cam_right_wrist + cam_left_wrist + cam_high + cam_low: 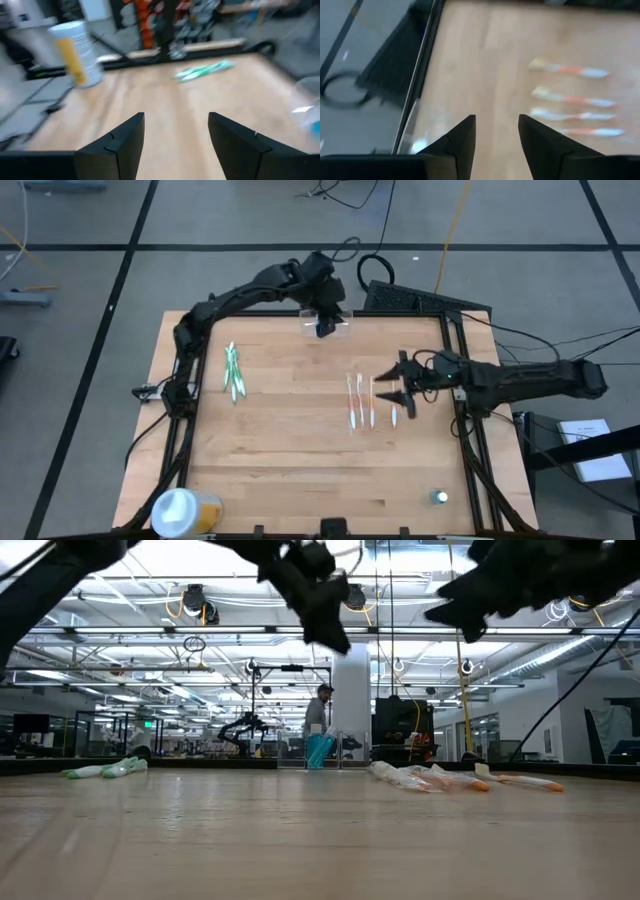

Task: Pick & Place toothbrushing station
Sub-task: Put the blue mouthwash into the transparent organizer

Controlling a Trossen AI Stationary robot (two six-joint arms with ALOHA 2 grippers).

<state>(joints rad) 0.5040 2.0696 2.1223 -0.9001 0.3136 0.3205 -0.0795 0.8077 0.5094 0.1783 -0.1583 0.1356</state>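
The toothbrushing station (342,330), a small clear holder with a blue glint, stands at the middle of the table's far edge; it also shows in the low view (320,752) and the right wrist view (306,112). My left gripper (325,320) hangs open above it, high off the table (325,620), with only bare wood between its fingers (497,117). My right gripper (395,390) is open near the table's right side, raised and pointing toward the left edge (175,115), beside several orange-and-white toothbrushes (360,405).
Green toothbrushes (233,372) lie at the far left of the table. A round white-and-yellow tub (180,510) lies at the near left corner, and a small object (440,497) sits near the near right corner. A person (320,705) stands in the room beyond.
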